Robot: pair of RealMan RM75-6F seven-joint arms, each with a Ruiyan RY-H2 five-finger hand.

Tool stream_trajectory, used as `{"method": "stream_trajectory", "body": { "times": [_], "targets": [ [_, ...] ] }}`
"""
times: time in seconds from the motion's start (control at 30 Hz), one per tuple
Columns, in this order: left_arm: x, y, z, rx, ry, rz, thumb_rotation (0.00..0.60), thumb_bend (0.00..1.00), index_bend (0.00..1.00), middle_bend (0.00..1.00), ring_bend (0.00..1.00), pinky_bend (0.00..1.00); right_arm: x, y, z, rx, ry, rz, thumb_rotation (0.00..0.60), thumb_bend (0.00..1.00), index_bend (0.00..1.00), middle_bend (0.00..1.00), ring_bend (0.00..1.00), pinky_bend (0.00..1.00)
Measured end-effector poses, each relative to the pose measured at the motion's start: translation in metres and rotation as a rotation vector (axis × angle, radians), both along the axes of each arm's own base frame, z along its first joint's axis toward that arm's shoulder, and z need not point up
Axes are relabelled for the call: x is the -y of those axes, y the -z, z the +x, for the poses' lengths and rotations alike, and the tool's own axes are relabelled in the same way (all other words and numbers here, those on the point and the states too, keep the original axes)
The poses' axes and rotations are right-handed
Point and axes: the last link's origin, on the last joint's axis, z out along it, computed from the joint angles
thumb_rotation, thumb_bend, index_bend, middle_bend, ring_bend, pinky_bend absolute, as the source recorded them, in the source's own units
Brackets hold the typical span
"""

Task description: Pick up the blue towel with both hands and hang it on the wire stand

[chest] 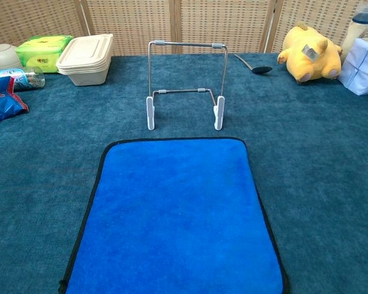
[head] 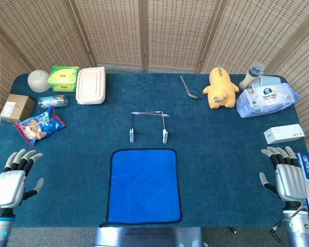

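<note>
Flat at the surface's [head: 226, 175] near edge lay the blue towel [chest: 175, 214], with the wire stand [chest: 186, 82] upright just behind it. Well apart on either side, the left robot hand [head: 13, 180] and right robot hand [head: 287, 175] rested with fingers spread, holding nothing.

Blue towel [head: 144, 186], black edging; yellow plush [head: 221, 88].
</note>
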Motion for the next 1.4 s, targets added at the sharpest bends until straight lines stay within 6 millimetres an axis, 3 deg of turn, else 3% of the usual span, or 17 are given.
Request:
{"method": "stream_trajectory", "body": {
  "times": [0.97, 1.27, 1.4],
  "targets": [
    [-0.002, -0.001, 0.001, 0.011, 0.027, 0.011, 0.6, 0.47, 0.22, 0.16, 0.06, 0.0, 0.01, -0.004, 0.003, -0.005, -0.048, 0.009, 0.6, 0.33, 0.22, 0.21, 0.15, 0.09],
    [-0.004, -0.001, 0.006, 0.059, 0.072, 0.025, 0.6, 0.47, 0.24, 0.18, 0.07, 0.0, 0.024, 0.0, 0.017, 0.003, -0.189, 0.068, 0.6, 0.3, 0.22, 0.2, 0.15, 0.11],
    [-0.003, -0.002, 0.006, 0.067, 0.077, 0.02, 0.6, 0.47, 0.24, 0.18, 0.07, 0.0, 0.034, 0.011, 0.028, 0.005, -0.264, 0.132, 0.6, 0.26, 0.21, 0.2, 0.15, 0.11]
  ]
}}
